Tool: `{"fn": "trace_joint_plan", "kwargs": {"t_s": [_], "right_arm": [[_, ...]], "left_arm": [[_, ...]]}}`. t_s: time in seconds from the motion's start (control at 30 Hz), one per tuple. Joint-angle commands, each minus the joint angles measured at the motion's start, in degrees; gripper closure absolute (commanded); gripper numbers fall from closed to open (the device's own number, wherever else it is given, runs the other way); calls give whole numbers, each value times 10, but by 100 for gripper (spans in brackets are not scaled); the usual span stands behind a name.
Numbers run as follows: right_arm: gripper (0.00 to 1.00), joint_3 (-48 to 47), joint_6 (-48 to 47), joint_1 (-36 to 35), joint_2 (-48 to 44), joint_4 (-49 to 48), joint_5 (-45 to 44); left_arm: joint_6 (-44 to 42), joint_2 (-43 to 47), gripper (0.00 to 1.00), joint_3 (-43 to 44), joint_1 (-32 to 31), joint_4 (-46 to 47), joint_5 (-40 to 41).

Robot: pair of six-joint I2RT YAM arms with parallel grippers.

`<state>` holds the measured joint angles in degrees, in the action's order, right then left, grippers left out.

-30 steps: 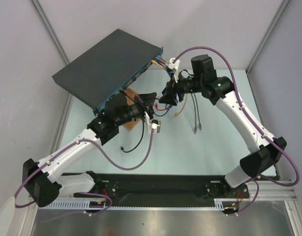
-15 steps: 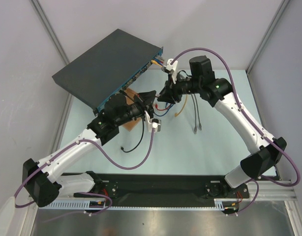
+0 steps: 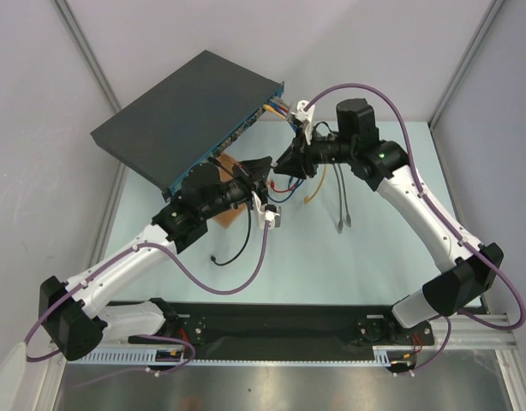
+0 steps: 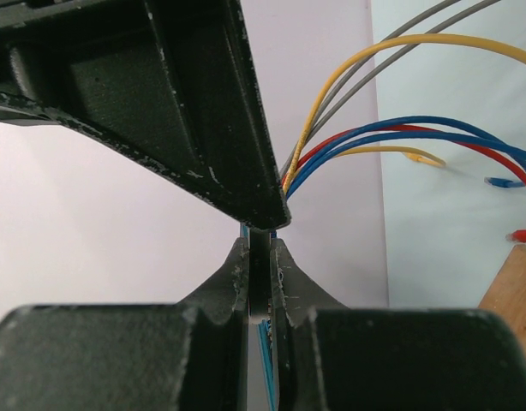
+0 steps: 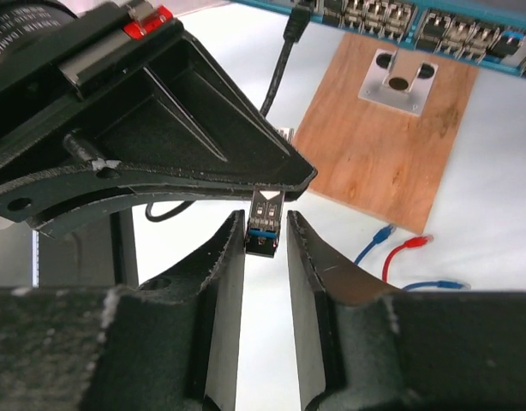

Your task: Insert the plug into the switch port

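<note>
From above, the switch (image 3: 190,116) lies at the far left, its long blue front face (image 3: 230,135) running from near-left to far-right. The left gripper (image 3: 265,169) sits just in front of that face and meets the right gripper (image 3: 280,169) tip to tip, so the left arm is the nearer one. What sits between them is too small to tell here. In the left wrist view, the left gripper's pads (image 4: 237,278) are closed on a thin dark strip with blue behind it. I judge this to be the plug (image 4: 260,282) seen edge-on. In the right wrist view, the plug is a small metal module with a blue latch. It stands between the right gripper's fingertips (image 5: 233,244), which flank it very closely, though whether they press on it cannot be told. Its long axis runs along the fingers, metal end leading. That end points far, toward the port row (image 5: 434,30) beyond the wooden board (image 5: 374,163), which is well apart and slightly right.
</note>
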<state>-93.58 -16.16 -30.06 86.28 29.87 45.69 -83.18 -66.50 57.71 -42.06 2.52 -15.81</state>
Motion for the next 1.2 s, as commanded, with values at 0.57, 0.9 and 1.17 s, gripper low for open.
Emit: {"fn": "trace_joint_plan", "kwargs": {"t_s": [0.57,0.9,1.17], "right_arm": [[51,4,-4,-2,-21,-53,-6],[55,13,1,11,-20,-46,-10],[71,14,8,13,-15,-57,7]], "left_arm": [[55,-4,100,30,-10,14,-11],[62,-7,100,29,-10,33,-7],[69,-15,100,35,-10,42,-6]]}}
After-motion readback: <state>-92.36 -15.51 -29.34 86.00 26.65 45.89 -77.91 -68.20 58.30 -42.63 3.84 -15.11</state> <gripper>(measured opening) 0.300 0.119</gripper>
